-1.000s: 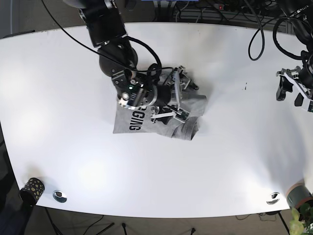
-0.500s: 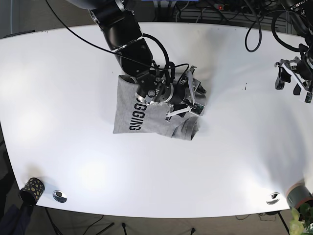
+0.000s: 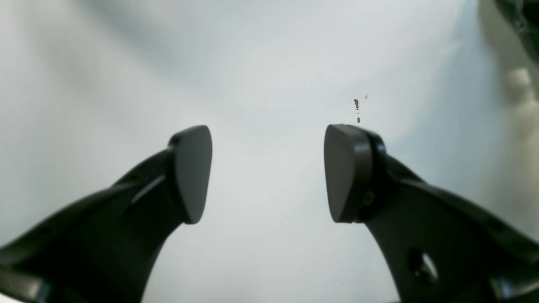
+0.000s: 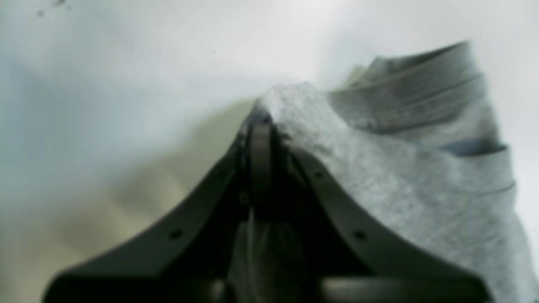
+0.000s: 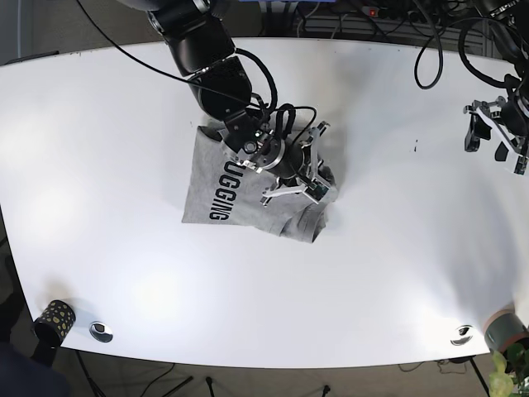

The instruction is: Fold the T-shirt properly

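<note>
I'm seeing both arms as black, jointed housings with loose black cables looping off them. The right gripper is showing silver metal brackets, and its fingers are dark with small screw holes. The left gripper is carrying matte black fingers with rounded flat pads.

You see a heather-grey T-shirt with black block lettering | a white table with a small reddish speck | black grippers | a black cup with pale dots at the near corner
</note>
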